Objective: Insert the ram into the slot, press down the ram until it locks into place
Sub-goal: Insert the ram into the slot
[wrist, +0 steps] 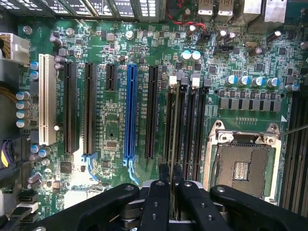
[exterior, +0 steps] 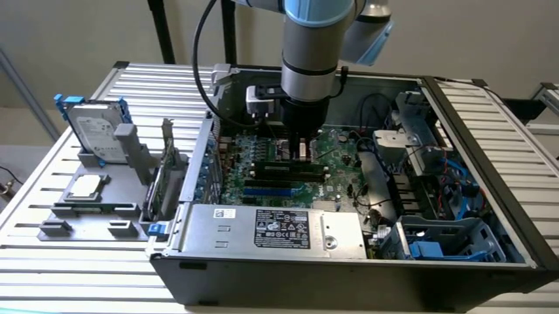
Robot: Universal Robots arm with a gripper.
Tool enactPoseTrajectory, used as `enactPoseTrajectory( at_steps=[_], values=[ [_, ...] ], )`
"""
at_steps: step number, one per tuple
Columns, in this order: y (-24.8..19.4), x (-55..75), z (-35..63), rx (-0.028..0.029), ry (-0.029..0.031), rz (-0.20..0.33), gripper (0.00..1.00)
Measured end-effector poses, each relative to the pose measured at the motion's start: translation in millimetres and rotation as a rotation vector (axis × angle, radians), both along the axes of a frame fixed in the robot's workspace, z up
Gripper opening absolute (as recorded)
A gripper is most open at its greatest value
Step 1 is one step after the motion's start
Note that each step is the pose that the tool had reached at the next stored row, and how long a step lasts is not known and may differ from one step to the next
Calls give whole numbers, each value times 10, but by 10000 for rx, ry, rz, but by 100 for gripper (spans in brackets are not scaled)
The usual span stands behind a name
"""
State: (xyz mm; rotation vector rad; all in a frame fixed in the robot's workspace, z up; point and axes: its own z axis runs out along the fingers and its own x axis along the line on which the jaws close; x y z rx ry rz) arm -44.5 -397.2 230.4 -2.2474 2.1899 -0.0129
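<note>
Inside the computer case [exterior: 349,281], the gripper [wrist: 172,185] clamps the ram [wrist: 174,139] edge-on at its slot [wrist: 169,115]; any tilt could jam it against neighbouring sockets.

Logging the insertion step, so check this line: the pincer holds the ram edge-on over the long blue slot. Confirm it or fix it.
Wrong on the slot. The wrist view shows the pincer holding the ram edge-on over a black memory slot beside the processor socket. The blue slot lies apart, with another black slot between.
</note>
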Motion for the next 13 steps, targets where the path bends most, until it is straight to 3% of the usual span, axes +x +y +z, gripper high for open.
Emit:
enactPoseTrajectory(
  at_steps=[13],
  values=[
    [0,38,-13,-13,1,46,14]
  ],
)
